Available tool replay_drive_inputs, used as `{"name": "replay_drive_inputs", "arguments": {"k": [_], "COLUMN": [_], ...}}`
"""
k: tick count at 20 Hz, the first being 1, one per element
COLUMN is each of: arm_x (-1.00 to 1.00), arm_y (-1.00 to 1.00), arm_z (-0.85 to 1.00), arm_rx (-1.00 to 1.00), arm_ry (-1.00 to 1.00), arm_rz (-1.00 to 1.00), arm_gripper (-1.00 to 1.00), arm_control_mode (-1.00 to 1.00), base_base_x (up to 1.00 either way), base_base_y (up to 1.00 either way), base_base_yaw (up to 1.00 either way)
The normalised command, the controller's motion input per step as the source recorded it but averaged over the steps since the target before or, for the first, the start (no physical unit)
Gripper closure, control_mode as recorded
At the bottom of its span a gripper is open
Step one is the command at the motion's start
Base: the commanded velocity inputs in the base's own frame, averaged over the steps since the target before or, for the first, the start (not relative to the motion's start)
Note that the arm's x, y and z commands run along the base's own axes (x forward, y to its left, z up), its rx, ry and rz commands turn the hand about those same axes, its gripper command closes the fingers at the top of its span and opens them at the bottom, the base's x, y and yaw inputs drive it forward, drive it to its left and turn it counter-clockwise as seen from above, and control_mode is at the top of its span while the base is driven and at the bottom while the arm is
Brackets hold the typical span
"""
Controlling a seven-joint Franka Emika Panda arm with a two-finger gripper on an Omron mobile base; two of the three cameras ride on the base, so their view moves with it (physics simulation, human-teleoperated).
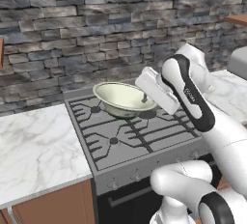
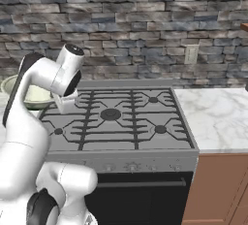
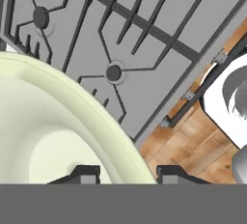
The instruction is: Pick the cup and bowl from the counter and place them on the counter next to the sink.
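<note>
Hand view shows you the gripper (image 3: pixel 123 174) clamped on the wide cream-green bowl's (image 3: pixel 53 126) rim, over the grey gas stove (image 3: pixel 159 49); in right base view the arm (image 2: pixel 46 81) hides most of the bowl.

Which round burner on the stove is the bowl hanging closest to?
The front-left burner: the bowl, carried by the tool, hangs close to it. The other burners sit farther back or right.

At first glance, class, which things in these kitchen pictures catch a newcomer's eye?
The pale bowl stands out, held up over the grey stove with the claw pinching its rim. The robot's white arm reaches in from the right, and a rough stone wall runs behind.
</note>
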Motion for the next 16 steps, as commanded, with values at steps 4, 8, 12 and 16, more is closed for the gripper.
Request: {"name": "replay_drive_inputs", "arguments": {"k": [4, 8, 12, 16], "arm_x": [-0.49, -0.76, -0.66, -0.35], "arm_y": [-0.22, 0.0, 0.0, 0.0], "arm_z": [0.04, 0.07, 0.0, 0.0], "arm_rx": [0.0, -0.07, -0.15, -0.13], "arm_ry": [0.0, -0.2, -0.18, -0.05], "arm_rz": [0.0, 0.01, 0.0, 0.0], "arm_gripper": [1.0, 1.0, 1.0, 1.0], "arm_control_mode": [-1.0, -1.0, -1.0, -1.0], "base_base_x": [0.0, 0.0, 0.0, 0.0], "base_base_y": [0.0, 0.0, 0.0, 0.0], "base_base_yaw": [0.0, 0.0, 0.0, 0.0]}}
